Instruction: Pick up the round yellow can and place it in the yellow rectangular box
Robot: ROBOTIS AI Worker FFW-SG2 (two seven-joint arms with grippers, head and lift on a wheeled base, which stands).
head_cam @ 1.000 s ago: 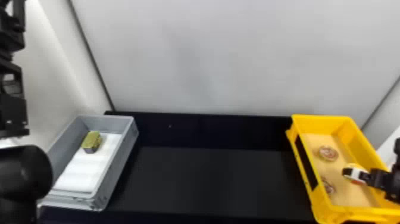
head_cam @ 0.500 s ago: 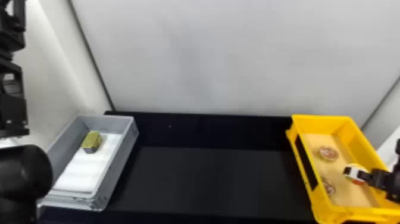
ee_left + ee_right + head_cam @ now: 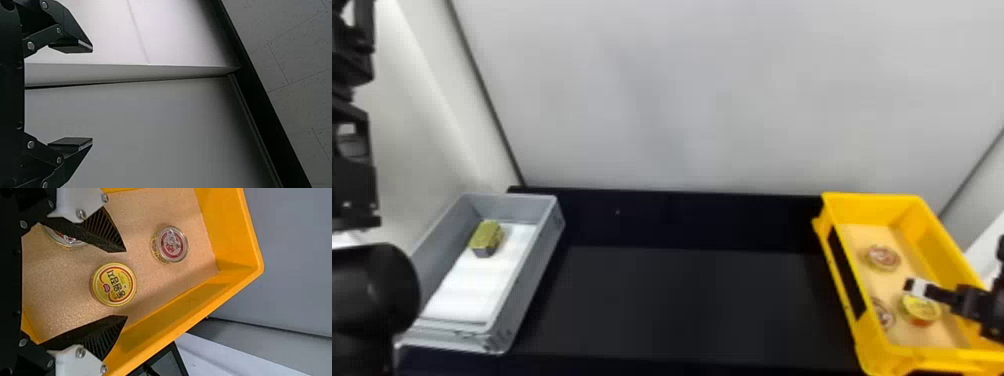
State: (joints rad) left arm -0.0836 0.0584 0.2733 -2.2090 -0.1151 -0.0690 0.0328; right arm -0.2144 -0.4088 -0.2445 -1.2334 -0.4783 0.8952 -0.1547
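Dark tabletop (image 3: 692, 310) runs left from the yellow rectangular box (image 3: 872, 207) to a gray bin (image 3: 532, 285) with a block (image 3: 486, 239). My right gripper (image 3: 939, 295) is spread above the round yellow can (image 3: 922, 310) inside the box.

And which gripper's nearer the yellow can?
Right. The right gripper is open above the yellow can, a finger each side; the left gripper is off far left, facing walls.
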